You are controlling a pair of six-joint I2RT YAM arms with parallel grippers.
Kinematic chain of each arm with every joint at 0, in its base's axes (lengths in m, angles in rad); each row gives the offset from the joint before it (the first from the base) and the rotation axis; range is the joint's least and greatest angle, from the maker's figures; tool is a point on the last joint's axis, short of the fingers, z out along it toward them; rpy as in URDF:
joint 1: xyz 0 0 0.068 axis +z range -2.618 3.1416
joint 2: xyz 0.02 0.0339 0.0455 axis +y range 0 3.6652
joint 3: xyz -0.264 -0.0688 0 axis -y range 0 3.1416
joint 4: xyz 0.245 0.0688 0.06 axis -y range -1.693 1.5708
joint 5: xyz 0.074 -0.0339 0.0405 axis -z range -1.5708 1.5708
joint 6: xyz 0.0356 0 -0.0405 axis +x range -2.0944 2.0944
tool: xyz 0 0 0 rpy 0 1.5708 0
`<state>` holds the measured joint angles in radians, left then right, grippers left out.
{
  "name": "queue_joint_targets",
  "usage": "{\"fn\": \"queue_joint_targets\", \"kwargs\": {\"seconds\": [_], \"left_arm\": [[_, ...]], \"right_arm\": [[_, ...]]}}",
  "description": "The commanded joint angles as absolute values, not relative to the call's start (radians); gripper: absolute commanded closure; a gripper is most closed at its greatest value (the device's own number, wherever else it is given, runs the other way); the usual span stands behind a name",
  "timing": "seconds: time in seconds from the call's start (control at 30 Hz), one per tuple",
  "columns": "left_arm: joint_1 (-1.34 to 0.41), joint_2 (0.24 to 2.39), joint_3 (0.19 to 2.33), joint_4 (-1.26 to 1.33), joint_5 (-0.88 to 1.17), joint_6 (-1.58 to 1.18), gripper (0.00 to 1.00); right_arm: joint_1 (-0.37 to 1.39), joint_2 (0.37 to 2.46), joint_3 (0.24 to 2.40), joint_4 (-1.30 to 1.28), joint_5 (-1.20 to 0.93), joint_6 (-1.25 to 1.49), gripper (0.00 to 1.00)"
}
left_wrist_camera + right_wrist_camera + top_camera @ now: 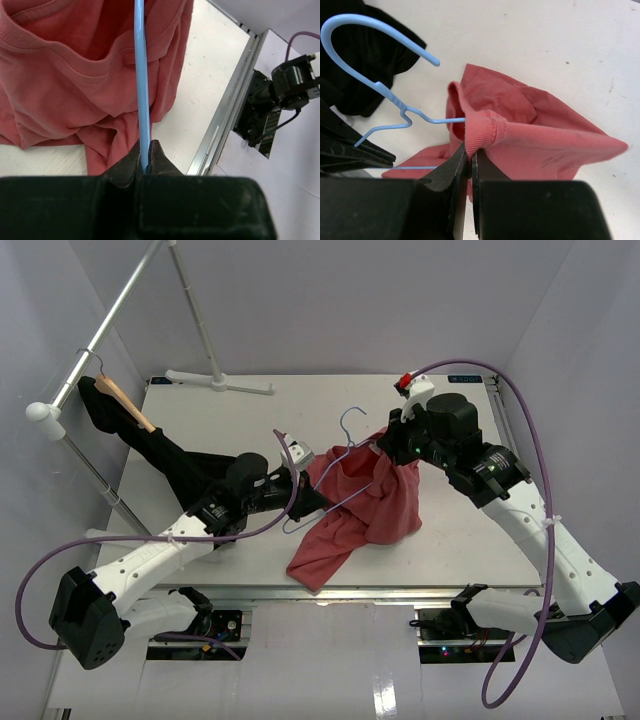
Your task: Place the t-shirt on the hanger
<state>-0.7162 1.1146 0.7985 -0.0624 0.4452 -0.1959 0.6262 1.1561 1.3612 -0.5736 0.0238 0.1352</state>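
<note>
Over table (250, 405), one t-shirt (350, 510), one blue hanger (142, 75)

A robotics lab: white table (300, 410) inside plain walls (330, 300).

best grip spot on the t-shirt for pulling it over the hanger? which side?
Take the ribbed collar band of the t-shirt, where the right gripper pinches it. It is a thick, firm rolled edge, unlike the loose cloth below, and the hanger wire enters the shirt just beside it. Come from the right, opposite the left gripper, which is clamped on the wire.
</note>
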Motion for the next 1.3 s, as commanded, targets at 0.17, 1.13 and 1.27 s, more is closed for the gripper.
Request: {"fn": "queue_joint_targets", "kwargs": {"seconds": [0.17, 1.13, 1.27], "left_arm": [[-0.724, 1.018, 0.727, 0.169, 0.557, -0.206, 1.0], [-0.724, 0.982, 0.594, 0.296, 0.568, -0.254, 1.0], [-0.724, 0.988, 0.592, 0.316, 0.584, -0.255, 1.0]], "right_arm": [[0.632, 1.098, 1.347, -0.455, -0.27, 0.038, 0.92], [0.649, 1.043, 1.379, -0.565, -0.299, -0.108, 0.44], [0.649, 1.066, 1.399, -0.578, -0.296, -0.106, 0.45]]}}
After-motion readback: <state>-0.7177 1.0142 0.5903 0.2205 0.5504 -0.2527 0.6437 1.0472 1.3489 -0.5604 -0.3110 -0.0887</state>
